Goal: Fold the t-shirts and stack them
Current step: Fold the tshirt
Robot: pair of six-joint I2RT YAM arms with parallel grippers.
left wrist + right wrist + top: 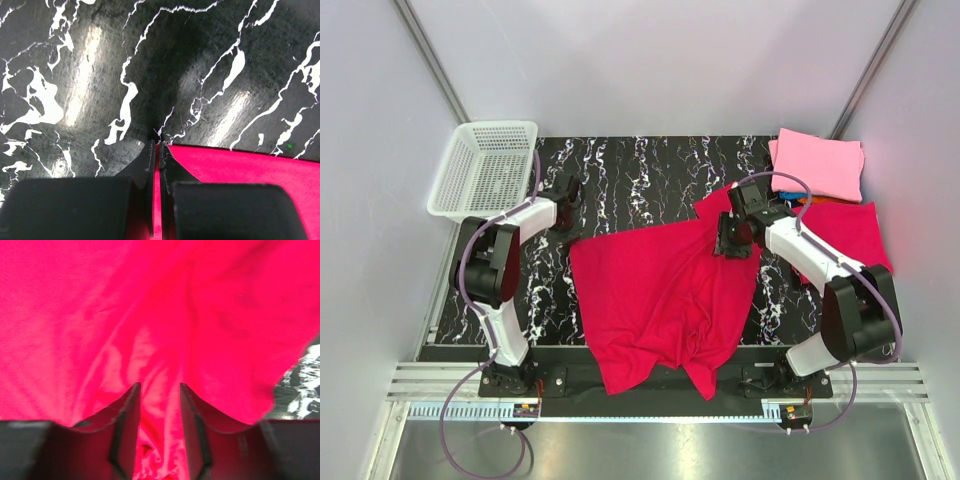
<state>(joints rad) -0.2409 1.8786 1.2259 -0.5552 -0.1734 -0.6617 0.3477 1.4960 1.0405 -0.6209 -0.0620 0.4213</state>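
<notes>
My left gripper [156, 146] is clenched on the far-left corner of the crimson shirt [655, 300]. The right gripper [160, 387] stands parted astride its cloth — second crimson shirt [850, 230] beneath that arm, pink shirt [820, 165] beyond, basket [450, 180] far left.

Nothing written can be read in any view: no words, brands, numbers or signs. Two small coloured bits [527, 409] sit on the metal rail [660, 380] along the near edge of the table [640, 170], one below each arm's base. They are too small to tell whether anything is printed on them.
</notes>
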